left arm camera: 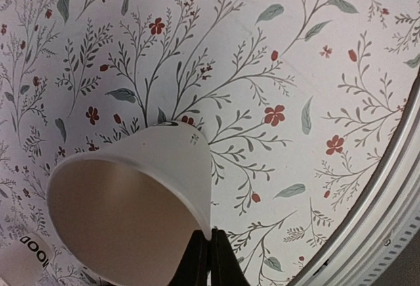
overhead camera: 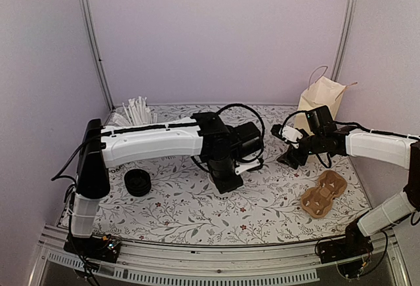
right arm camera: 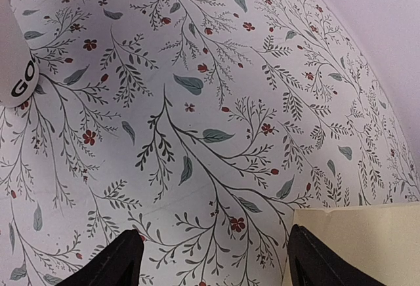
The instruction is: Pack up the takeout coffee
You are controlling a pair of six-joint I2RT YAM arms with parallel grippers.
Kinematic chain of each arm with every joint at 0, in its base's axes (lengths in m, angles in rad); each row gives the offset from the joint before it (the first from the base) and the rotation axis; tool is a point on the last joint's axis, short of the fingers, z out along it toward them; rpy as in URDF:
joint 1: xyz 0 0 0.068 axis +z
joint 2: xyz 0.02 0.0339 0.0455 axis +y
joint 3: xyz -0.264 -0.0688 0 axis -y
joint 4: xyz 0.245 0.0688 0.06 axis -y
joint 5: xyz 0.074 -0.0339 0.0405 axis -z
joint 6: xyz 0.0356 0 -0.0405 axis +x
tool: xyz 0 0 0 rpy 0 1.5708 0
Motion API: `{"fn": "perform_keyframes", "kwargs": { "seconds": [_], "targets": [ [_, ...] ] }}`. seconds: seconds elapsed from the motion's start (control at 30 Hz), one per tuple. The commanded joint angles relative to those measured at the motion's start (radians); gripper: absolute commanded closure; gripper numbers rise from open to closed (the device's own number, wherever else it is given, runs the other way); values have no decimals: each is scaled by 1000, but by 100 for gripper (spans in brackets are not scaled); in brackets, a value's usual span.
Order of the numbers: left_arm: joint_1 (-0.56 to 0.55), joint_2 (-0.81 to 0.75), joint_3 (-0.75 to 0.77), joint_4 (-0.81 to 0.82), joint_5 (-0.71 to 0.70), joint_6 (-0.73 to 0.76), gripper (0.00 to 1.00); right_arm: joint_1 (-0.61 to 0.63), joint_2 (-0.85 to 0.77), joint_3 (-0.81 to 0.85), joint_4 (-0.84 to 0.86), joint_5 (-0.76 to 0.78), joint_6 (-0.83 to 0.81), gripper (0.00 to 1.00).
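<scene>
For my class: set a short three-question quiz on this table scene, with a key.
1. True or false: the right claw is open.
2. Which claw pinches the rim of the white cup? A left; B right; C neither.
3. Fill in: the black lid lies on the ____.
Key: 1 true; 2 A, the left claw; 3 table.
</scene>
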Motion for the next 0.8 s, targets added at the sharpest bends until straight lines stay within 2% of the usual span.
{"fn": "perform_keyframes", "kwargs": {
  "seconds": [0.0,0.1,0.3,0.5,0.57,0.6,0.63,0.67,0.77],
  "targets": [
    [30,24,15,27,-17,31,94,-5,11,-13,11,2,0,21],
    [41,27,14,41,-23,53,86,-5,10,-12,10,-4,-2,21],
    [46,-25,20,42,-51,60,64,-4,6,-10,3,-21,-2,21],
    [39,-192,-22,11,-70,-28,58,-5,2,-12,-2,-26,-10,21],
    [55,-251,-61,-21,-75,-120,45,-4,2,-13,-3,-25,-11,21],
    [73,-273,-85,-38,-65,-160,34,-5,1,-13,-4,-26,-12,21],
    [94,-297,-118,-58,-59,-193,13,-5,1,-13,-4,-25,-14,21],
    [103,-320,-164,-70,-60,-213,5,-5,2,-13,-4,-21,-14,21],
    [127,-381,-301,-99,-94,-254,5,-5,1,-13,-6,-19,-17,21]
  ]
}}
